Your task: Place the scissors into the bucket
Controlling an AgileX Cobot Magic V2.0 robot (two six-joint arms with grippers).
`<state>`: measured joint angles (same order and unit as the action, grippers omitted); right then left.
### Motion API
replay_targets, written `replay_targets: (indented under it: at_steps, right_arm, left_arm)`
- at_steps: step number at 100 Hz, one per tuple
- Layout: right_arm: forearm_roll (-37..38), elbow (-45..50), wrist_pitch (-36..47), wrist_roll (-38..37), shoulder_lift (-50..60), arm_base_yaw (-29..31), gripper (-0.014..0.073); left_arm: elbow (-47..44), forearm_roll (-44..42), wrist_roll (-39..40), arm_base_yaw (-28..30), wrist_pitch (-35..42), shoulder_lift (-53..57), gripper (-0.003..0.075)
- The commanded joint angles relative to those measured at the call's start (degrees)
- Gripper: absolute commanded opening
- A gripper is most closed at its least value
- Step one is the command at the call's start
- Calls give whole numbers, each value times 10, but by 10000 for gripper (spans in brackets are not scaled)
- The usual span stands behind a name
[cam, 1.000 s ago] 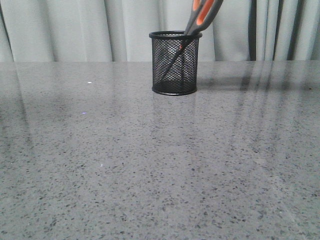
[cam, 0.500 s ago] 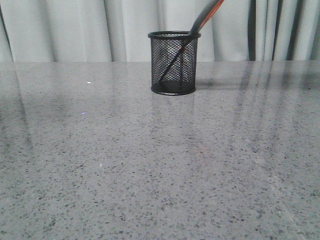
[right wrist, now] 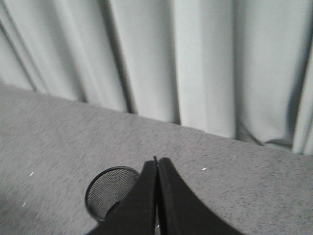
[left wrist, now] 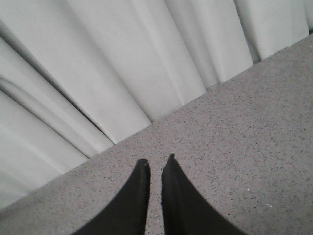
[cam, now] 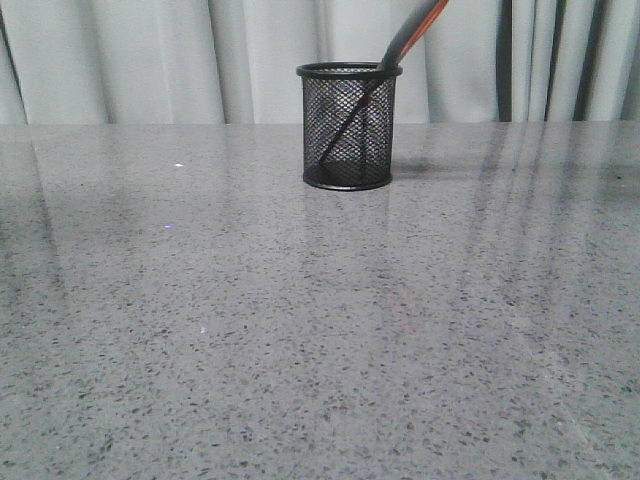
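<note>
Although the scissors (cam: 400, 45), with dark grey handles edged in orange and slim dark blades, already stood inside the small black wire-mesh cylindrical bucket (cam: 348, 128), the job looked to be at its closing step, the placement done and only the pulling clear of the arms remaining. Their blades ran slantwise down through the mesh toward the base at the robot's left, while the handles leaned out over the solid rim to the right and rose past the top of the front view, so the loops were cut off. They seemed to rest on rim and base alone, with nothing gripping them there. The bucket stood upright on the grey speckled stone table (cam: 300, 330), far back near the pale pleated curtain (cam: 150, 60). Seen from its wrist, the right gripper (right wrist: 156, 161) had its dark fingers pressed tip to tip, holding nothing, above and just beside the cup. The left gripper (left wrist: 155, 164) hung over bare table with a narrow gap between its fingers, slightly parted and empty. Any next move probably called only for a retreat that avoided knocking the leaning handles.
</note>
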<state>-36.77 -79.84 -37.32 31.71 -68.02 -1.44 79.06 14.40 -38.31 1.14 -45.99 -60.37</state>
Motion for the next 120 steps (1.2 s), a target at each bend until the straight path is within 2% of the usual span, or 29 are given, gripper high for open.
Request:
replay_targets:
  at_steps: [1,17,27,41,62,78,94,120]
  right_arm:
    - [-22,54,120,1,60,3,-53]
    - [-25,176,233,1,151,3,-55]
    - [-25,248,271,1,201,3,-55]
    - [-22,338,309,2,280,3,-55]
    - [-12,465,344,2,391,3,-55]
    - [-10,553,347,2,466,3,-55]
    - [-10,609,360,2,519,3,-55]
    - [-28,631,365,2,527,3,-54]
  left_arm:
    - [-11,27,6,-1,67,7,-21]
    - [-82,102,6,-1,154,21,-21]
    - [-149,150,5,-1,250,49,-21]
    - [-270,162,3,-1,363,120,-21]
    - [-467,166,-8,-1,448,288,-21]
    - [-585,186,-8,-1,465,435,-21]
    - [-653,224,-8,-1,464,561,-21]
    - [-683,227,-8,-1,460,618,-21]
